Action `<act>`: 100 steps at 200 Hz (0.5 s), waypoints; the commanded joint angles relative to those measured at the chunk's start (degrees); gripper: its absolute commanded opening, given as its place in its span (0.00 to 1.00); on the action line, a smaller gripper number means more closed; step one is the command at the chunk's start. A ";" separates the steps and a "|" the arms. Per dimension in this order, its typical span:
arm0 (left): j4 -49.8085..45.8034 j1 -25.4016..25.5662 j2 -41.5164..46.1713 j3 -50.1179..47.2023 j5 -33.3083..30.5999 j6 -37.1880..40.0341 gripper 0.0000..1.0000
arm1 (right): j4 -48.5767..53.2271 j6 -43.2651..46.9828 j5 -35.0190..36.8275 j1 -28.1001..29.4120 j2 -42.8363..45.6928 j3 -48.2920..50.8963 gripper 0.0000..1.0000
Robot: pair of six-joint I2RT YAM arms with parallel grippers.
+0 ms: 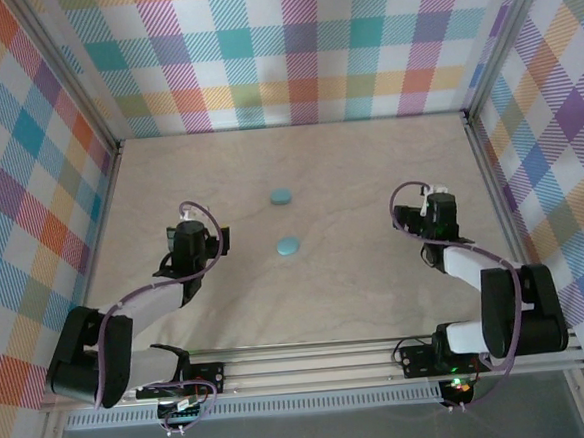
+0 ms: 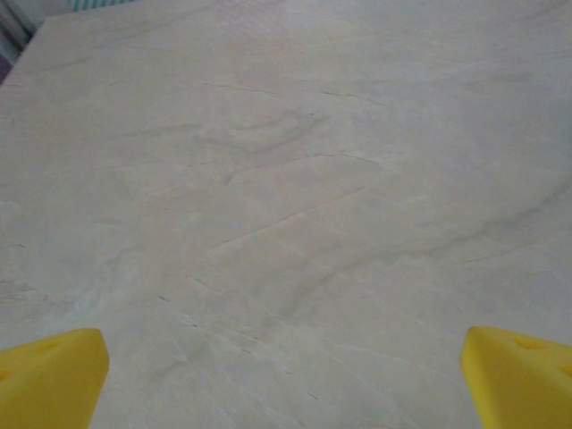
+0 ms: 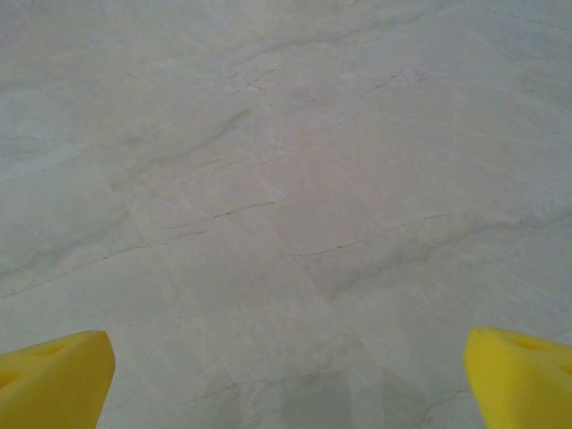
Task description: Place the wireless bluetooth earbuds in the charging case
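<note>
Left wrist and right wrist: left claw [image 2: 286, 380] and right claw [image 3: 286, 380] spread wide, empty, over bench [image 2: 286, 179]; top external: mid-bench, near case [image 1: 289, 245] and far case [image 1: 282, 196] lie apart, earbuds too small to tell, so likely between steps, and next calls for reaching inward to a case.
</note>
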State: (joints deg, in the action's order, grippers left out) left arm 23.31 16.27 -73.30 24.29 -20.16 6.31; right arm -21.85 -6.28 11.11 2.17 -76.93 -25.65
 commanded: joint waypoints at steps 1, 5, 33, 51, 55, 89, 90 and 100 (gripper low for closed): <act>10.64 -1.28 -1.85 -2.23 -2.32 1.14 1.00 | -13.87 4.17 -3.54 -0.47 -2.38 0.32 1.00; 11.71 -1.78 -2.17 -2.66 -1.25 0.85 1.00 | -13.84 5.00 -5.25 -0.43 -2.91 0.19 1.00; 19.02 -3.97 -3.83 -4.50 3.89 0.87 1.00 | -22.70 6.26 -9.37 -0.49 -6.93 2.14 1.00; 24.13 -5.22 -5.69 -5.56 5.39 0.22 1.00 | -28.41 5.36 -6.95 -0.43 -10.38 3.79 1.00; 25.42 -5.38 -6.27 -5.80 5.72 0.36 1.00 | -30.49 5.29 -6.67 -0.46 -11.25 4.24 1.00; 29.34 -6.79 -11.60 -5.70 7.93 -0.37 1.00 | -27.26 4.15 -4.89 -0.76 -10.90 2.99 1.00; 29.56 -6.78 -11.82 -5.68 7.94 -0.39 1.00 | -27.49 4.16 -4.84 -0.77 -10.98 3.02 1.00; 30.37 -7.67 -13.35 -5.38 8.87 -1.10 1.00 | -26.89 4.10 -4.87 -0.73 -10.83 2.89 1.00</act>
State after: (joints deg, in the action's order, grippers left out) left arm 46.98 10.35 -83.70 19.29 -14.39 6.76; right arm -45.17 -2.09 5.56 1.91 -87.72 -21.69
